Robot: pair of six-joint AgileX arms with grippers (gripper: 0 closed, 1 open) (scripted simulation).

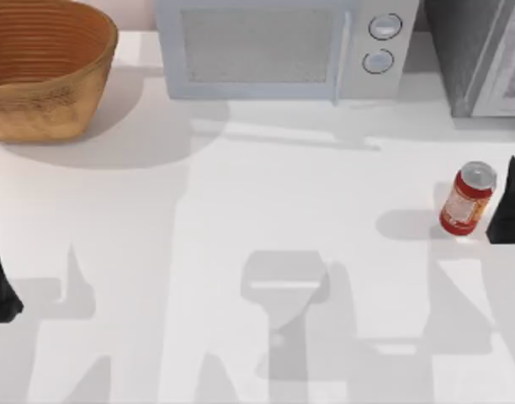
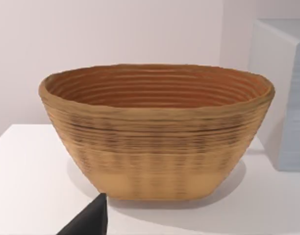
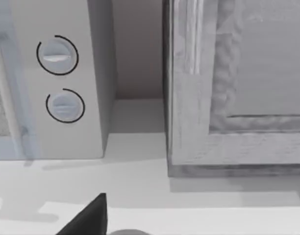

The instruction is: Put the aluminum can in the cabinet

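On the table's right, aluminum can (image 1: 468, 199) upright, outside cabinet (image 1: 480, 55)

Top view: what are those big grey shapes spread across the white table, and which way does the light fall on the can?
Top view: soft grey arm-like shadows lie across the table; the aluminum can throws a round shadow toward the table's left. Left wrist view: the basket shades the surface beneath it. Right wrist view: the cabinet leaves a dim band below its door.
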